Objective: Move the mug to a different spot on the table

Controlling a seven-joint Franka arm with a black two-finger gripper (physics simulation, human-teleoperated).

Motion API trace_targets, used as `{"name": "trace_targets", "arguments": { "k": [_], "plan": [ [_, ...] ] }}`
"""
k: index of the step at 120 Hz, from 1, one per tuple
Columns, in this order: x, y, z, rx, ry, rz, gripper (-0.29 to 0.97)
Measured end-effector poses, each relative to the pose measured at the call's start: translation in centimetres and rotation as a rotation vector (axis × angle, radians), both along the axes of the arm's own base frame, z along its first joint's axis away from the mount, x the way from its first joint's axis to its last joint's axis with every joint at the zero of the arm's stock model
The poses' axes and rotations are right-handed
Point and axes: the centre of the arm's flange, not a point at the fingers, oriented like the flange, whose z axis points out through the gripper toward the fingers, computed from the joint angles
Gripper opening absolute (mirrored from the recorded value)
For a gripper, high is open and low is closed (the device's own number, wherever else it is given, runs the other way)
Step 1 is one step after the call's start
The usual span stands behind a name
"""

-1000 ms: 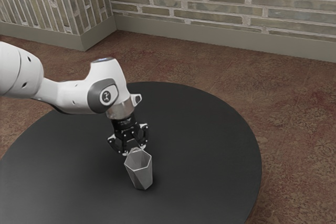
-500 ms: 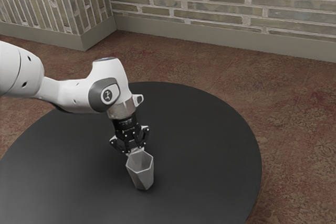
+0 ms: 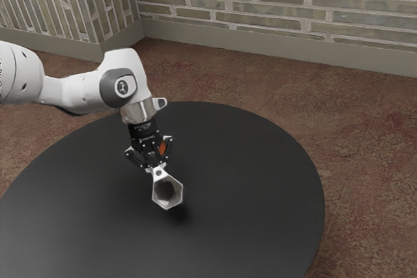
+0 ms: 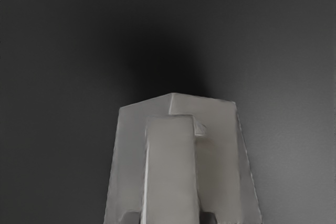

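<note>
In the exterior view my fingers [image 3: 157, 170] are closed on the grey mug [image 3: 168, 193], gripping it at its handle from two sides. The mug hangs just below the fingers, lifted above the round black worktop [image 3: 260, 161] and tilted, with its open mouth turned sideways. Its shadow [image 3: 177, 214] lies on the worktop beneath it.

In the wrist view the mug [image 4: 178, 156] is directly under my fingers, with the dark worktop [image 4: 52, 51] beyond it.

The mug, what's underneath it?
The mug hangs tilted in the gripper; beneath it lies bare black table with a dark shadow. In the wrist view the mug hides the table directly below it.
</note>
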Motion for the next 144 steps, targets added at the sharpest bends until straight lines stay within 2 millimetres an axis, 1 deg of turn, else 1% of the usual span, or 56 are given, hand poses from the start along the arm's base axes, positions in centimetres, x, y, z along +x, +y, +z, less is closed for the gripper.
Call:
{"name": "trace_targets", "arguments": {
  "k": [5, 18, 24, 36, 57, 68, 80, 87, 101, 122, 127, 137, 144],
  "plan": [
    [0.4, 0.4, 0.1, -0.007, 0.007, -0.005, 0.03],
    [0.6, 0.9, 0.5, -0.014, 0.024, -0.024, 0.03],
    [0.7, 1.7, 0.5, -0.019, 0.03, -0.022, 0.02],
    [2.4, 3.6, 0.6, -0.022, 0.026, -0.033, 0.02],
    [4.0, 6.8, -1.5, -0.034, 0.053, -0.047, 0.02],
    [4.2, 7.5, -2.4, -0.039, 0.064, -0.064, 0.01],
    [5.2, 8.5, -3.5, -0.046, 0.063, -0.084, 0.01],
    [5.3, 9.6, -3.9, -0.049, 0.061, -0.087, 0.01],
    [5.8, 10.7, -4.9, -0.055, 0.058, -0.107, 0.01],
    [5.8, 11.9, -6.2, -0.067, 0.063, -0.13, 0.01],
    [5.7, 12.0, -6.5, -0.071, 0.064, -0.135, 0.05],
    [5.8, 12.4, -6.7, -0.079, 0.059, -0.143, 0.24],
    [5.8, 12.5, -6.7, -0.083, 0.056, -0.149, 0.35]
  ]
}}
